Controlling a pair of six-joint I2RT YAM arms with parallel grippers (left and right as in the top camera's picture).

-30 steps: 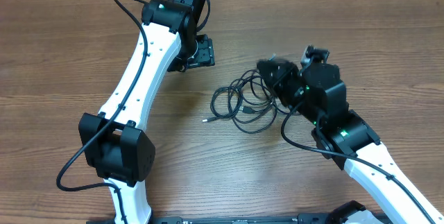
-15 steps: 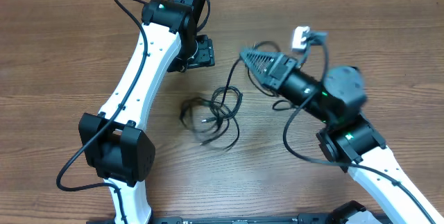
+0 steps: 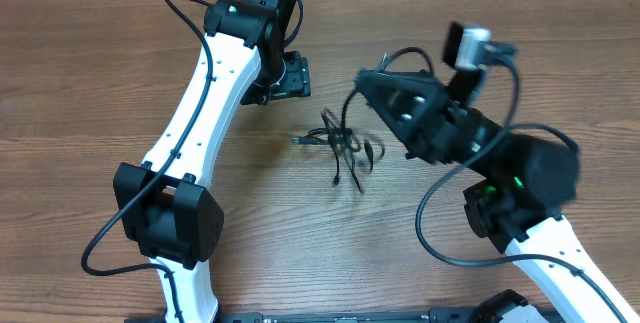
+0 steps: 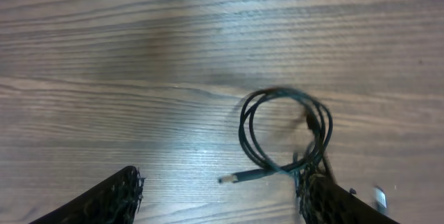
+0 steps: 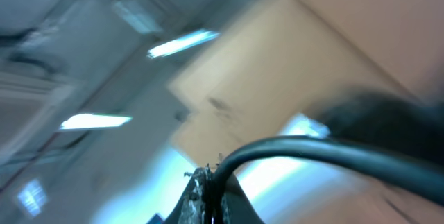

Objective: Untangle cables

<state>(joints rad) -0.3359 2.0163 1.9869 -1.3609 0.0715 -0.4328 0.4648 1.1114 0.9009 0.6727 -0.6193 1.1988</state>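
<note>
Cables: black knot hanging in the air btwn the two arms, one strand running up toward the R gripper; L wrist view shows a round loop and a silver-tipped plug hanging above the wood
R gripper: tilted up and back above the table, fingers together, pinched on a cable strand by the look of it; its wrist cam is blurred and aimed at the ceiling, w/ a black cord leaving the fingertips
L gripper: at the far side, fingers wide apart, nothing in them, near the knot but not touching it
Step, as judged: R arm holding the whole clump up by one strand; nothing pins the rest
Progress: early, cables not yet separated
Risk 1: w/ no second hold on the clump, the hanging knot may pull tighter instead of coming apart
Risk 2: thin cord in a fingertip pinch could slip and drop back onto the table
Risk 3: plug may catch inside the loop as the clump swings, locking the tangle
Risk 4: a swinging strand could hook on the R arm's own wiring near the wrist cam
Fix, prob.: L gripper closes on the loop first
</note>
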